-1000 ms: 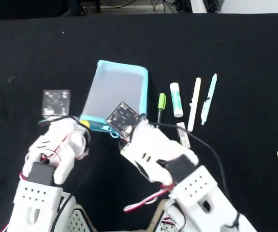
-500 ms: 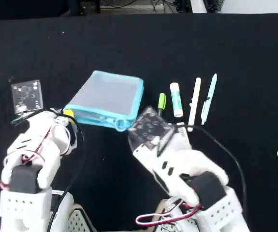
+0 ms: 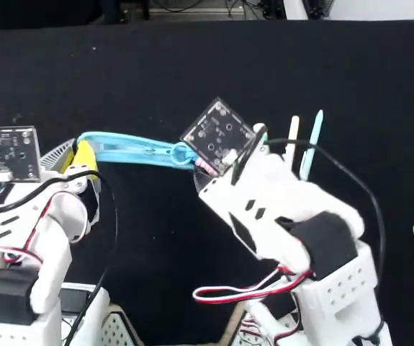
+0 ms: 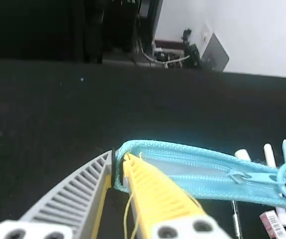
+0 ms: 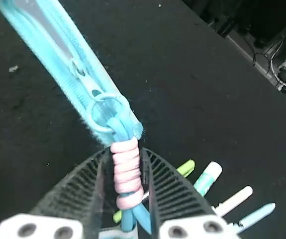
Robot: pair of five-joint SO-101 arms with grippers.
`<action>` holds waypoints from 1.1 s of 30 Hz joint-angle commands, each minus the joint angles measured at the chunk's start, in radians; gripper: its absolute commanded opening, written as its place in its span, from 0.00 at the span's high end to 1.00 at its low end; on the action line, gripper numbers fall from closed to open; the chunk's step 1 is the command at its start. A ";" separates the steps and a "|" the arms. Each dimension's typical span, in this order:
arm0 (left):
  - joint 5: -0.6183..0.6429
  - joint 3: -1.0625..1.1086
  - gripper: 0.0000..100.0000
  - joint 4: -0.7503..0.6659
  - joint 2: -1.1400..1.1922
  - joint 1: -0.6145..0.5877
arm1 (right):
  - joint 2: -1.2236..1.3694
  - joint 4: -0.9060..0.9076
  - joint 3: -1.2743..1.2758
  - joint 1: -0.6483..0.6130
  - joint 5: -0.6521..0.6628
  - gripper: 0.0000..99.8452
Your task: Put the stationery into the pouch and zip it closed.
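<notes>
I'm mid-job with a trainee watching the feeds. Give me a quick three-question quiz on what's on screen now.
1. True or false: the light blue pen is already inside the pouch.
2. What is the right claw shut on? A) the pouch's pull cord B) the glue stick C) nothing
3. Which claw pinches the pouch end opposite the zipper ring?
Key: 1 false, it lies on the table. 2 A. 3 the left claw.
</notes>
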 commanded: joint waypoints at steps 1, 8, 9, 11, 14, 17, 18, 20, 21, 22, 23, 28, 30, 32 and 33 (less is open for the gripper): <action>-0.008 -0.082 0.97 0.000 0.018 -0.022 | 0.084 0.095 -0.137 0.021 0.006 0.99; -0.008 -0.217 0.97 0.129 0.247 -0.022 | 0.125 0.141 -0.243 0.126 0.006 0.99; -0.008 -0.263 0.97 0.163 0.285 -0.022 | 0.125 0.143 -0.243 0.160 0.008 0.99; -0.008 -0.369 0.97 0.241 0.359 -0.022 | 0.130 0.160 -0.242 0.204 0.025 0.99; -0.008 -0.532 0.97 0.344 0.466 -0.022 | 0.127 0.169 -0.242 0.209 0.063 0.99; -0.008 -0.662 0.97 0.430 0.589 -0.022 | 0.128 0.167 -0.246 0.207 0.066 0.99; -0.008 -0.700 0.97 0.463 0.634 -0.022 | 0.130 0.167 -0.243 0.207 0.068 0.99; -0.026 -0.773 0.96 0.534 0.724 -0.022 | 0.131 0.167 -0.236 0.207 0.066 0.99; -0.052 -0.805 0.95 0.565 0.767 -0.022 | 0.130 0.166 -0.228 0.207 0.066 0.99; -0.078 -0.823 0.93 0.578 0.802 -0.022 | 0.130 0.166 -0.219 0.206 0.064 0.99; -0.095 -0.839 0.91 0.577 0.839 -0.028 | 0.130 0.164 -0.208 0.206 0.063 0.99; -0.114 -0.868 0.88 0.574 0.882 -0.027 | 0.128 0.160 -0.159 0.206 0.068 0.99; -0.114 -0.868 0.88 0.574 0.882 -0.024 | 0.127 0.158 -0.150 0.206 0.069 0.99; -0.114 -0.868 0.88 0.574 0.882 -0.025 | 0.125 0.158 -0.148 0.206 0.069 0.99; -0.114 -0.868 0.88 0.574 0.882 -0.030 | 0.125 0.158 -0.151 0.206 0.069 0.99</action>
